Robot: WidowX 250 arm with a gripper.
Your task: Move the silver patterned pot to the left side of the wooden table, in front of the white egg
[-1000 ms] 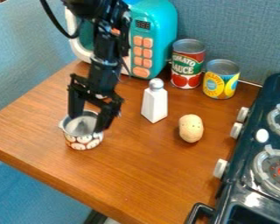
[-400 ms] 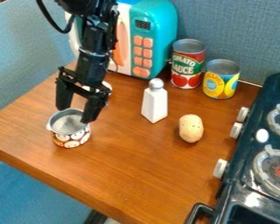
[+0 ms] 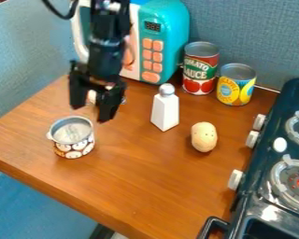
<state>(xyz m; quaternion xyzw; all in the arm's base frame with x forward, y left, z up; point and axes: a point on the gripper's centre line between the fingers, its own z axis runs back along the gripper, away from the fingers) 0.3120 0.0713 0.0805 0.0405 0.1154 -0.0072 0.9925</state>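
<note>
Near the pot (image 3: 74, 148), the tool (image 3: 91, 112)

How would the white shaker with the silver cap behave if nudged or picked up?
The white shaker looks rigid, so it probably won't flex when squeezed. Tall on a narrow base, it may tip if pushed near its silver cap. Its flat sides suggest it would rather slide than roll, though the smooth rounded cap could be slippery to grip.
</note>
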